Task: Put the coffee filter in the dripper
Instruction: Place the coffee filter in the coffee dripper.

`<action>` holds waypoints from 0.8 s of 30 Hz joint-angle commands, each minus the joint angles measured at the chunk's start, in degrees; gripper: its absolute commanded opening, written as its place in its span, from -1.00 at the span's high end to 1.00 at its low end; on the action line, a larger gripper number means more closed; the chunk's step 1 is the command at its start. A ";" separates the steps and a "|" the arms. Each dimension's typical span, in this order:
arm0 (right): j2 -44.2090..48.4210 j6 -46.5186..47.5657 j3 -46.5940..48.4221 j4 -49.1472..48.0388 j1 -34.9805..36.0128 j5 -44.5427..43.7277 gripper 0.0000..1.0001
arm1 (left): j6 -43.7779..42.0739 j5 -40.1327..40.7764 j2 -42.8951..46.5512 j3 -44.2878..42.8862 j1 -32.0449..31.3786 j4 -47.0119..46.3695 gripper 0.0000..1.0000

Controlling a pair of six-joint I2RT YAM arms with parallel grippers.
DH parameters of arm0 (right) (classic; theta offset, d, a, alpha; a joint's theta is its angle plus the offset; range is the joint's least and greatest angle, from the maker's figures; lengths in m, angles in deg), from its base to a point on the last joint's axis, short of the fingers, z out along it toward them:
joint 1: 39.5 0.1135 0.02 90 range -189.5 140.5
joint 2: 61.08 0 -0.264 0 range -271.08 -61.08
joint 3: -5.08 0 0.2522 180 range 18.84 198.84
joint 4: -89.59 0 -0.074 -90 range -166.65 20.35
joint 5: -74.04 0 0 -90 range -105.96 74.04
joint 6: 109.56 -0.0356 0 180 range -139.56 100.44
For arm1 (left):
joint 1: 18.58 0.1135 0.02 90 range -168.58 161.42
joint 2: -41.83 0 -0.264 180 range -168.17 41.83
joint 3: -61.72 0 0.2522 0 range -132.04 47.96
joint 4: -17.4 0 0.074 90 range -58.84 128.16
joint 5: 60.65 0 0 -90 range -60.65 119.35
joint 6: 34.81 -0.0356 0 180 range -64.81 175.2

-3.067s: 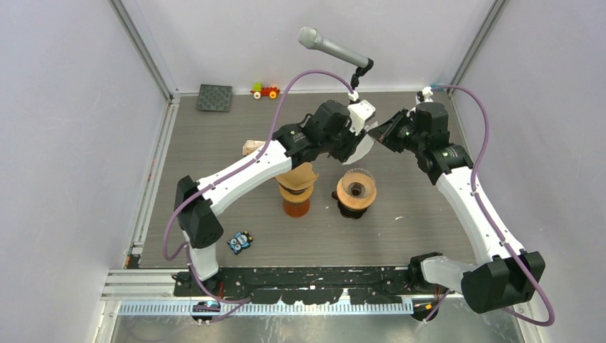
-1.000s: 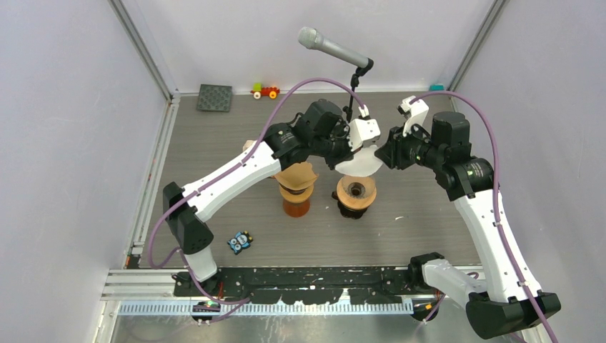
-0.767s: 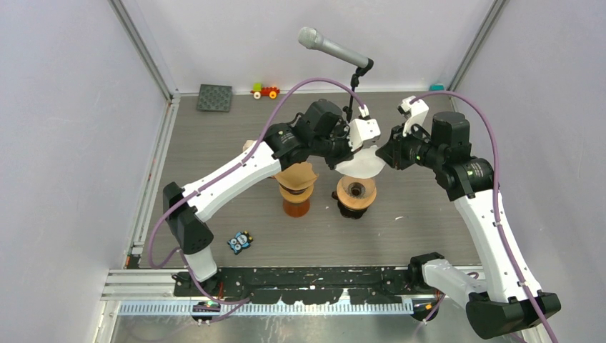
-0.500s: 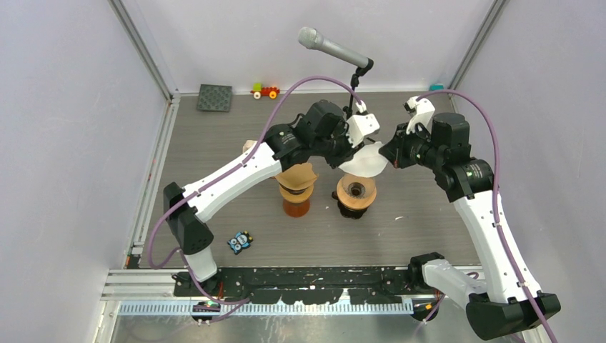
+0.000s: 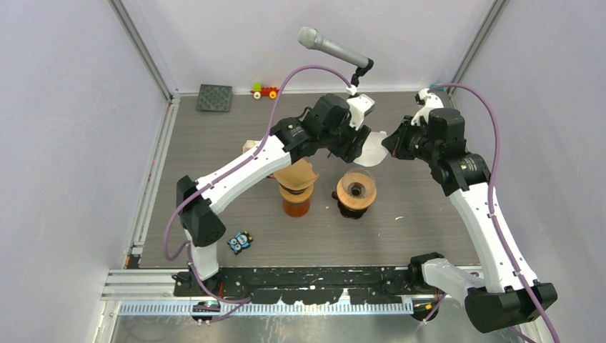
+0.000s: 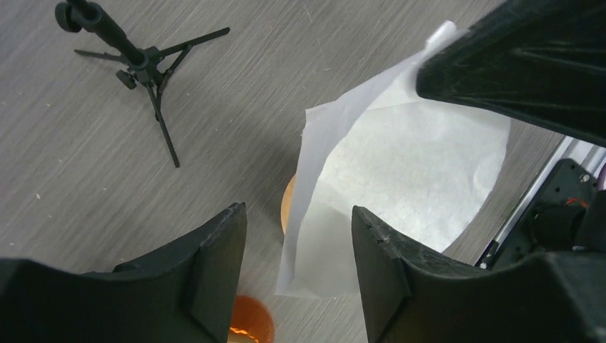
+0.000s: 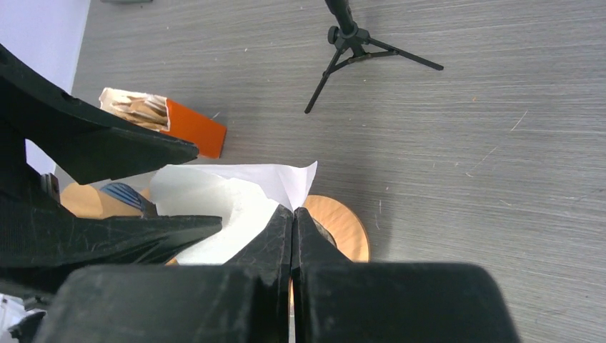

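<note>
The right gripper (image 7: 293,214) is pinched tight on one edge of the white coffee filter (image 6: 400,171), so the paper hangs free above the dripper (image 5: 356,190) directly beneath it, while the left gripper (image 6: 296,218), jaws parted and empty, faces the sheet's free edge, likely ready to steady it.

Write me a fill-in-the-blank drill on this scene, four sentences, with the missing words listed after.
1. The right hand is shut on the white ___.
2. The left hand, its fingers on either side of the coffee filter, is ___.
3. The dripper has ___ filter in it yet.
4. The microphone stands on a black ___.
Missing words: coffee filter; open; no; tripod.
</note>
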 commanded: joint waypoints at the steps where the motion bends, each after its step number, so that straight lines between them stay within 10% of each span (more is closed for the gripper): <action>1: 0.09 -3.54 0.45 -3.69 -0.48 -1.53 0.99 | 7.41 -1.16 -0.48 -3.02 2.15 -0.23 -0.18; 13: 0.24 -4.46 -0.09 -4.01 -1.11 -1.80 0.99 | 12.76 -4.84 0.04 -0.82 4.48 -1.22 -0.24; 24: 0.51 -4.63 -0.89 -4.47 -1.51 -1.43 0.99 | 16.05 -8.85 -1.28 -1.25 4.60 -1.49 0.12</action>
